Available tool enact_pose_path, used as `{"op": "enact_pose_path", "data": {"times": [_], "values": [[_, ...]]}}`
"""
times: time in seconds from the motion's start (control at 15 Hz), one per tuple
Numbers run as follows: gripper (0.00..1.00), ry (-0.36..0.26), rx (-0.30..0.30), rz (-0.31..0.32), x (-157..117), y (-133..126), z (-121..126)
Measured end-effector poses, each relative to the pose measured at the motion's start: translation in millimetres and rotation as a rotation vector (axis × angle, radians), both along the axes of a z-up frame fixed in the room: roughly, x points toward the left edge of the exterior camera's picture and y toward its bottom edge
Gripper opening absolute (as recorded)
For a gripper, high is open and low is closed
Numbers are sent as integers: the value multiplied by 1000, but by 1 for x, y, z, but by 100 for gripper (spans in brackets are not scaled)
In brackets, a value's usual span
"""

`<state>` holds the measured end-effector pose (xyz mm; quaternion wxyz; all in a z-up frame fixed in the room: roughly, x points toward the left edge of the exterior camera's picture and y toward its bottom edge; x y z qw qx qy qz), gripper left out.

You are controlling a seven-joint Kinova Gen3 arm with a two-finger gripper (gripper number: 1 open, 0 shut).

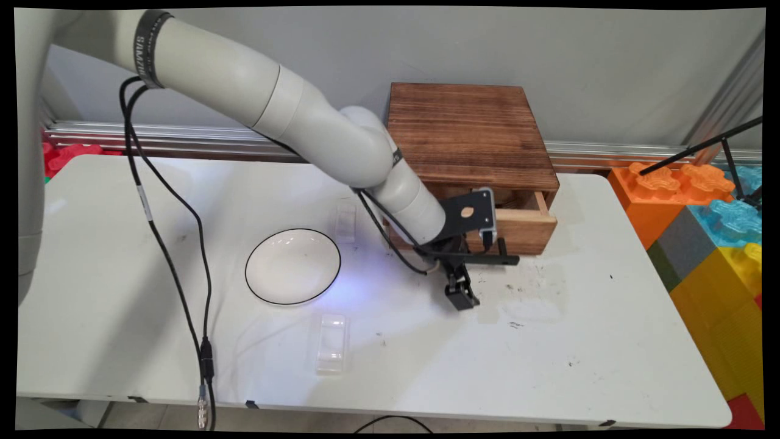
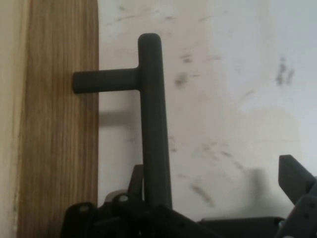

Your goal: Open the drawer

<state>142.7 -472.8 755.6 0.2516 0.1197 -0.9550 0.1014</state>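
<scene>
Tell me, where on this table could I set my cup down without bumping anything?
The table's right half, in front of the wooden drawer box, is bare, though smudged. The far left, behind the bowl, is free too. It is crowded mid-table: bowl, two clear plastic cases, and the gripper by the drawer handle.

A drawer box [image 1: 469, 137] sits at the back of the tabletop [image 1: 609, 341], its drawer [image 1: 518, 225] pulled partly out. The gripper [image 1: 466, 283] hangs just before the drawer's handle [image 2: 151, 114]. A bowl [image 1: 292, 266] lies well left, between two trays: one [image 1: 345, 222] behind, one [image 1: 331, 342] before.
</scene>
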Motion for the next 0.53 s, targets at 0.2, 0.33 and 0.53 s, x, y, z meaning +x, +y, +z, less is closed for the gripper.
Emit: {"op": "enact_pose_path", "data": {"times": [0.2,0.33,0.53], "values": [[100,14,19,0,-5,16,-1],[100,21,29,1,-8,25,-1],[100,37,52,1,-14,45,0]]}}
